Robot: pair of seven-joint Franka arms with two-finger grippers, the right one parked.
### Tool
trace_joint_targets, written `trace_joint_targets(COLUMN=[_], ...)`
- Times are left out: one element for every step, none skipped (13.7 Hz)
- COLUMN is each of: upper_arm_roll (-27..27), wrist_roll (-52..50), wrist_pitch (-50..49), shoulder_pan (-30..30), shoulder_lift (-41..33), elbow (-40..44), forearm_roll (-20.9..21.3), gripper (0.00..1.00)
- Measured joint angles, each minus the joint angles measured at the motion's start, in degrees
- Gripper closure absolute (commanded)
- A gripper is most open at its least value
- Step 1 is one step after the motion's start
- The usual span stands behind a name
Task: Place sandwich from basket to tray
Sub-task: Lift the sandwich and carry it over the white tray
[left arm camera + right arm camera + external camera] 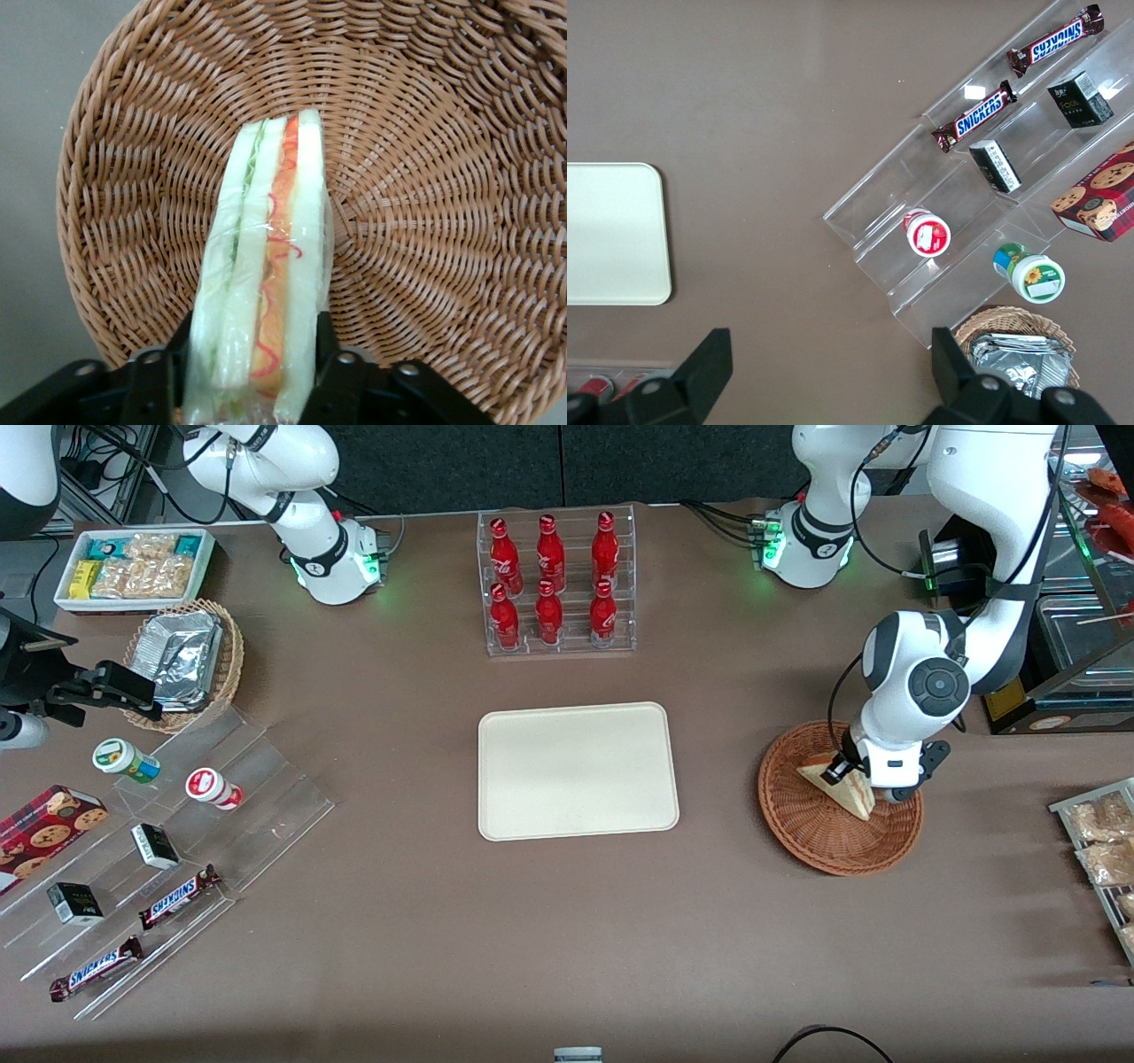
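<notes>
The sandwich (842, 784) (266, 257), a wrapped wedge of pale bread with a red-orange filling stripe, stands on edge in the reddish-brown woven basket (802, 828) (434, 177) toward the working arm's end of the table. My gripper (855, 779) (255, 367) is down inside the basket, shut on the sandwich, one black finger pressed against each bread face. The cream tray (576, 771) (611, 235) lies flat in the middle of the table, with nothing on it.
A clear rack of red bottles (556, 584) stands farther from the front camera than the tray. A snack rack (1103, 850) sits at the working arm's table edge. Toward the parked arm's end are a foil-pack basket (190, 660), a white snack bin (133, 567) and an acrylic display (168, 859).
</notes>
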Motion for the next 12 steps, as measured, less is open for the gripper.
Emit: trace_joint_targets(upper_arm_roll=[0.0, 0.0, 0.0, 0.0, 0.0, -0.1, -0.1, -0.2, -0.2, -0.3, -0.4, -0.7], wrist_roll=[0.0, 0.0, 0.0, 0.0, 0.1, 0.3, 0.7, 1.2, 1.9, 2.5, 2.9, 3.5], wrist_pitch=[-0.2, -0.9, -2.5, -5.4, -9.4, -13.6, -17.2, -20.1, -22.6, -24.4, -25.6, -26.5], shoulder_pan=[0.0, 0.0, 0.0, -0.1, -0.2, -0.4, -1.1, -2.1, -3.4, -5.0, -6.7, -8.5], shoulder_lift=[0.0, 0.0, 0.0, 0.0, 0.0, 0.0, 0.0, 0.0, 0.0, 0.0, 0.0, 0.0], elbow=[0.0, 0.2, 0.8, 2.2, 4.4, 7.3, 10.1, 12.4, 14.4, 16.0, 17.2, 18.2], forearm_roll=[0.0, 0.0, 0.0, 0.0, 0.0, 0.0, 0.0, 0.0, 0.0, 0.0, -0.1, -0.3], gripper=[1.00, 1.00, 1.00, 1.00, 1.00, 1.00, 1.00, 1.00, 1.00, 1.00, 1.00, 1.00])
